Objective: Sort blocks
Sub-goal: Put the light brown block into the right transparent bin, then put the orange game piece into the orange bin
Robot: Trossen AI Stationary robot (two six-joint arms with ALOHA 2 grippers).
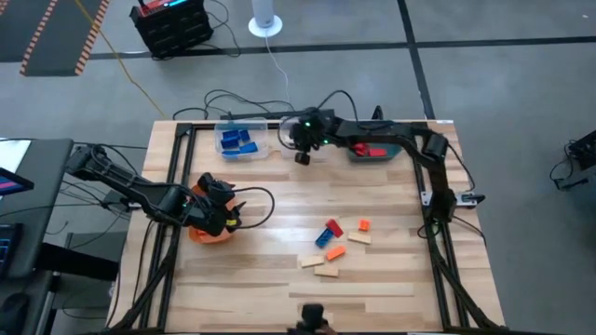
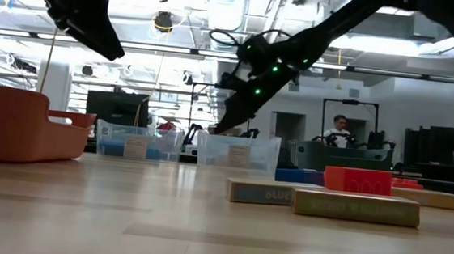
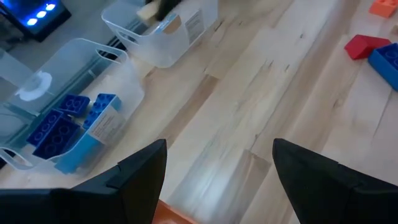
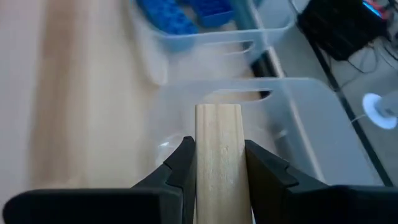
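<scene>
My right gripper [image 4: 219,146] is shut on a pale tan wooden block [image 4: 217,168] above a clear bin [image 4: 292,118] at the table's far edge. In the high view this gripper [image 1: 302,154] hangs just right of a second clear bin [image 1: 240,140], which holds blue blocks [image 3: 59,121]. Loose blocks lie flat on the table at the near right: red [image 1: 333,226], blue [image 1: 324,236], orange [image 1: 363,224] and tan [image 1: 326,271]. My left gripper [image 3: 217,158] stands open over the orange bin [image 1: 209,233] at the left, with nothing between its fingers. My right gripper pinches the tan block by its two long sides [image 4: 200,155], one finger on each. The fingers lie along the block, whose far end [image 4: 217,112] sticks out beyond the fingertips. They slant down toward the left, and the block is lifted clear above the clear bin.
A teal bin [image 1: 372,152] with red blocks stands at the far right, under the right arm. Cables run along the far edge behind the bins. Bare wood lies between the orange bin and the loose blocks.
</scene>
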